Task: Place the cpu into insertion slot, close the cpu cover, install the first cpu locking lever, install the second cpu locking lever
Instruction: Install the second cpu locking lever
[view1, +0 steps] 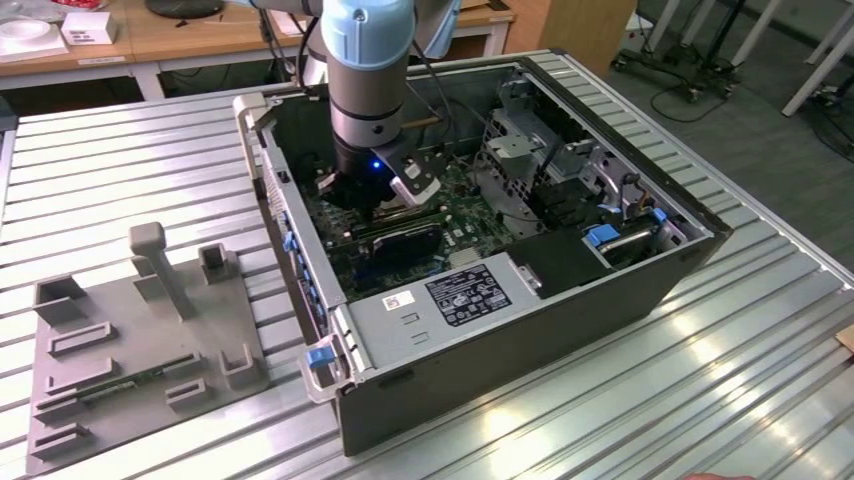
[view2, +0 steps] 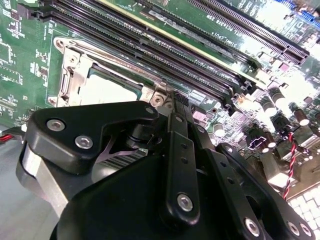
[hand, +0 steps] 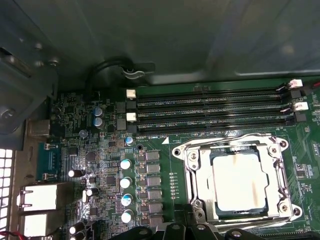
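cpu (hand: 239, 182) lies flat in the slot (hand: 200, 192), grey face up, square, so no long axis; cover (hand: 280, 165) closed around it; i judge it light, stiff, fragile beneath, best held by its edges; hand (view2: 172, 107) hangs just beside the slot, gripper shut and empty.

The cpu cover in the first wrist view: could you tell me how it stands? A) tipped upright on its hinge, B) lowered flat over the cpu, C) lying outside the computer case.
B: the cpu cover lies flat, framing the cpu seated in the insertion slot.
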